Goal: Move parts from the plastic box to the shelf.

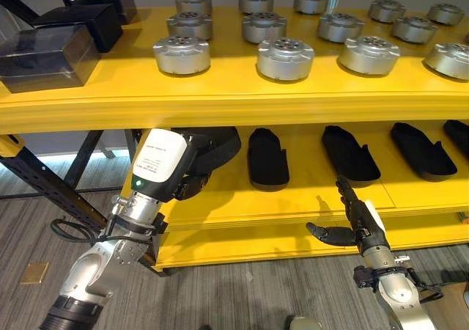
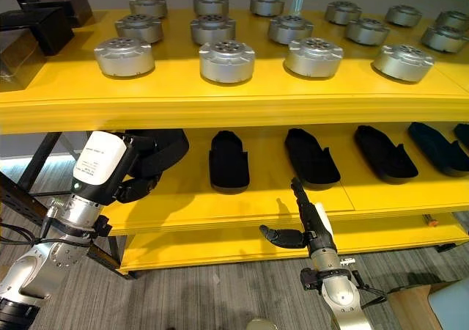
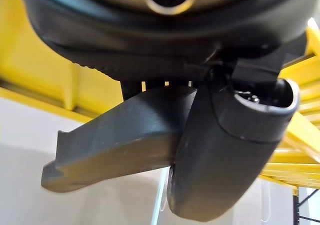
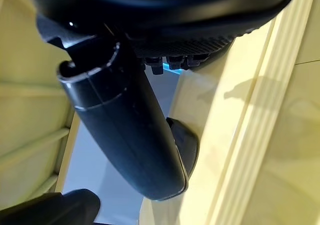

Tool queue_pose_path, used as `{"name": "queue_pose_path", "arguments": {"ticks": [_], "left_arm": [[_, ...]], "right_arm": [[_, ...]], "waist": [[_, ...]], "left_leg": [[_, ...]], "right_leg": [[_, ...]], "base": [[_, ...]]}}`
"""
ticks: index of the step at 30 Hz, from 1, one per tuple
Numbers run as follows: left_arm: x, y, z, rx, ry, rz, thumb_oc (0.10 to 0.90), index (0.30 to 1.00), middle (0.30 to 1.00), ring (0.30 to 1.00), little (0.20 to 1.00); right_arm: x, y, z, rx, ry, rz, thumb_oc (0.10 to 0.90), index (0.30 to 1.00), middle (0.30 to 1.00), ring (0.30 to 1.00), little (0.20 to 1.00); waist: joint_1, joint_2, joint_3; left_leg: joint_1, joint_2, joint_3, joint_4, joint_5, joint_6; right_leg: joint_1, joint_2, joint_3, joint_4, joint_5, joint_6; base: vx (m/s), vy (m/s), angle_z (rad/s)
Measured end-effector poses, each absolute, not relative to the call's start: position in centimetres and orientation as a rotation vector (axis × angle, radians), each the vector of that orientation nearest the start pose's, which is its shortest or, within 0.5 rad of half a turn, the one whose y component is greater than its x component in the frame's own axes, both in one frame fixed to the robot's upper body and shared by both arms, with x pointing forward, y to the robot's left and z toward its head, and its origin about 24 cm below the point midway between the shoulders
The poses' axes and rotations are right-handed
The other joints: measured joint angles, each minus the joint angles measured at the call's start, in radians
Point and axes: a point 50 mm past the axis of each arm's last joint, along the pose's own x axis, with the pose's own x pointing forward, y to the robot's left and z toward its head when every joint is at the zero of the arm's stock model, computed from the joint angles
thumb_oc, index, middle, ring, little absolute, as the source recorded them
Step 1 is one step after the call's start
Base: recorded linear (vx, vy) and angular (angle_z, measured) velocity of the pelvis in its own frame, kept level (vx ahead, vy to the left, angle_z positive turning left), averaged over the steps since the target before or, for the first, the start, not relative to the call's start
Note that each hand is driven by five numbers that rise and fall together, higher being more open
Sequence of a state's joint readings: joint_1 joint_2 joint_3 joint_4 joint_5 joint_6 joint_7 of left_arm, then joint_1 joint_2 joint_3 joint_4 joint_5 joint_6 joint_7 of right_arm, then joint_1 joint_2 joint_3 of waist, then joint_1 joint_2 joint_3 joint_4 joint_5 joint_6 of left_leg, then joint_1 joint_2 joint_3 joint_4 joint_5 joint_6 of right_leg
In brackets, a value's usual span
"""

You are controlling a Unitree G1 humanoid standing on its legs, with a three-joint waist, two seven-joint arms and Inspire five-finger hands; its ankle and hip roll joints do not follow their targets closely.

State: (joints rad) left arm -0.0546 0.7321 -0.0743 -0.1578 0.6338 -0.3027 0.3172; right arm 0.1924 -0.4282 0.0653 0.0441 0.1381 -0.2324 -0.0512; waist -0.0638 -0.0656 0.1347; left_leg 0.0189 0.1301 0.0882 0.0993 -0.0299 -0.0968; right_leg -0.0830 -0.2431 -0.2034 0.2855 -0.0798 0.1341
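My left hand reaches under the top board of the yellow shelf, at the left end of its lower level. Its fingers are curled round a flat black part. The left wrist view shows the thumb lying across that black part. Several matching black parts lie in a row along the lower level. My right hand hangs in front of that level's front edge, fingers straight and pointing up, thumb spread to the side, holding nothing.
Several round silver parts stand in rows on the top level. Dark boxes sit at its left end. A black diagonal brace runs down at the left. Grey plank floor lies below, with a small tan tile.
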Motion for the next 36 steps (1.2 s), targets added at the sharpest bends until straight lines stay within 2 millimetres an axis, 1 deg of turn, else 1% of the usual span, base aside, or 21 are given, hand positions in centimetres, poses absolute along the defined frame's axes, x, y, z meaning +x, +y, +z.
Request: {"name": "queue_pose_path", "arguments": {"ticks": [4,9,10,14,17,19,21,24,25,27,29,31,33,34,36], "left_arm": [[24.7,21.4,14.6,1.250,-0.677,0.004,0.400,0.300,0.300,0.300,0.300],[24.4,22.2,14.3,1.261,-0.638,0.032,0.400,0.300,0.300,0.300,0.300],[24.4,22.2,14.2,1.260,-0.633,0.033,0.400,0.300,0.300,0.300,0.300],[24.5,22.3,14.1,1.262,-0.623,0.038,0.400,0.300,0.300,0.300,0.300],[24.9,23.3,13.2,1.274,-0.561,0.064,0.400,0.300,0.300,0.300,0.300],[25.2,24.3,12.4,1.314,-0.499,0.080,0.400,0.300,0.300,0.300,0.300],[26.2,25.7,11.3,1.405,-0.413,0.073,0.400,0.300,0.300,0.300,0.300],[26.7,26.7,10.6,1.532,-0.362,0.009,0.400,0.300,0.300,0.300,0.300],[27.1,27.3,10.3,1.614,-0.339,-0.041,0.400,0.300,0.300,0.300,0.300],[27.4,28.4,9.9,1.726,-0.296,-0.103,0.400,0.300,0.300,0.300,0.300],[27.6,29.2,9.8,1.782,-0.271,-0.119,0.400,0.300,0.300,0.300,0.300],[28.4,30.6,9.9,1.920,-0.213,-0.193,0.400,0.300,0.300,0.300,0.300],[28.7,31.7,9.9,1.963,-0.164,-0.183,0.400,0.300,0.300,0.300,0.300],[28.7,31.8,10.0,1.969,-0.162,-0.180,0.400,0.300,0.300,0.300,0.300],[28.9,31.6,10.2,2.033,-0.185,-0.242,0.400,0.300,0.300,0.300,0.300]], "right_arm": [[21.0,-22.6,2.6,-0.278,0.012,0.006,0.900,1.000,1.000,1.000,1.000],[21.0,-22.4,2.5,-0.269,0.019,0.004,0.900,1.000,1.000,1.000,1.000],[21.0,-22.4,2.4,-0.269,0.023,0.004,0.900,1.000,1.000,1.000,1.000],[20.8,-22.3,2.2,-0.263,0.034,0.014,0.900,1.000,1.000,1.000,1.000],[20.8,-22.2,2.1,-0.262,0.040,0.027,0.900,1.000,1.000,1.000,1.000],[20.8,-22.2,2.1,-0.263,0.044,0.031,0.900,1.000,1.000,1.000,1.000],[20.8,-22.2,2.1,-0.268,0.046,0.036,0.900,1.000,1.000,1.000,1.000],[20.8,-22.2,2.0,-0.275,0.050,0.044,0.900,1.000,1.000,1.000,1.000],[20.7,-22.3,1.9,-0.279,0.056,0.048,0.900,1.000,1.000,1.000,1.000],[20.7,-22.1,1.9,-0.280,0.058,0.068,0.900,1.000,1.000,1.000,1.000],[20.4,-22.0,1.7,-0.280,0.066,0.075,0.900,1.000,1.000,1.000,1.000],[20.1,-21.8,1.3,-0.286,0.086,0.104,0.900,1.000,1.000,1.000,1.000],[19.7,-21.7,1.0,-0.290,0.100,0.122,0.900,1.000,1.000,1.000,1.000],[19.5,-21.8,0.9,-0.290,0.106,0.121,0.900,1.000,1.000,1.000,1.000],[19.1,-21.8,0.7,-0.288,0.117,0.120,0.900,1.000,1.000,1.000,1.000]], "waist": [[0.001,-0.021,0.000],[-0.003,-0.033,-0.002],[-0.013,-0.037,-0.004],[-0.019,-0.053,-0.015],[-0.020,-0.056,-0.020],[-0.028,-0.056,-0.038],[-0.044,-0.060,-0.055],[-0.049,-0.061,-0.063],[-0.057,-0.060,-0.064],[-0.064,-0.060,-0.066],[-0.072,-0.060,-0.066],[-0.075,-0.062,-0.067],[-0.075,-0.061,-0.067],[-0.075,-0.061,-0.067],[-0.072,-0.066,-0.067]], "left_leg": [[0.003,-0.005,0.018,0.005,-0.008,0.008],[0.017,-0.003,0.051,0.021,-0.024,0.012],[0.020,-0.005,0.056,0.022,-0.026,0.012],[0.026,0.000,0.065,0.025,-0.026,0.012],[0.056,0.008,0.080,0.021,-0.031,0.009],[0.055,0.016,0.089,0.022,-0.034,0.009],[0.054,0.023,0.093,0.020,-0.034,0.009],[0.054,0.027,0.094,0.019,-0.033,0.008],[0.059,0.027,0.096,0.022,-0.029,0.001],[0.060,0.027,0.099,0.021,-0.029,0.001],[0.062,0.027,0.102,0.021,-0.028,0.000],[0.063,0.030,0.107,0.021,-0.028,0.000],[0.063,0.030,0.111,0.021,-0.028,0.000],[0.063,0.029,0.115,0.021,-0.028,0.000],[0.063,0.030,0.118,0.021,-0.028,0.000]], "right_leg": [[0.003,0.002,0.017,-0.026,0.019,0.005],[0.008,0.006,0.050,-0.041,0.033,0.011],[0.010,0.006,0.054,-0.045,0.036,0.010],[0.009,0.009,0.063,-0.050,0.038,0.007],[0.025,0.022,0.082,-0.056,0.041,0.005],[0.024,0.025,0.089,-0.057,0.041,0.005],[0.026,0.032,0.088,-0.058,0.044,0.000],[0.025,0.035,0.089,-0.060,0.045,-0.001],[0.025,0.037,0.089,-0.062,0.048,-0.004],[0.026,0.037,0.093,-0.064,0.051,-0.003],[0.026,0.039,0.097,-0.070,0.056,-0.004],[0.027,0.044,0.101,-0.078,0.063,-0.003],[0.029,0.044,0.107,-0.087,0.069,0.000],[0.031,0.045,0.109,-0.091,0.075,-0.002],[0.033,0.046,0.110,-0.100,0.081,0.000]], "base": [[0.02,0.100,-0.13],[0.03,0.036,-0.20],[0.05,0.021,-0.13],[0.04,-0.006,-0.08],[0.04,-0.019,-0.20],[0.02,-0.016,-0.14],[0.04,-0.019,-0.02],[0.03,-0.013,-0.01],[0.00,0.000,0.00],[0.02,-0.013,-0.05],[0.01,-0.028,-0.07],[-0.01,-0.024,-0.08],[-0.01,-0.019,-0.09],[-0.01,-0.015,-0.08],[-0.01,-0.015,-0.02]]}}
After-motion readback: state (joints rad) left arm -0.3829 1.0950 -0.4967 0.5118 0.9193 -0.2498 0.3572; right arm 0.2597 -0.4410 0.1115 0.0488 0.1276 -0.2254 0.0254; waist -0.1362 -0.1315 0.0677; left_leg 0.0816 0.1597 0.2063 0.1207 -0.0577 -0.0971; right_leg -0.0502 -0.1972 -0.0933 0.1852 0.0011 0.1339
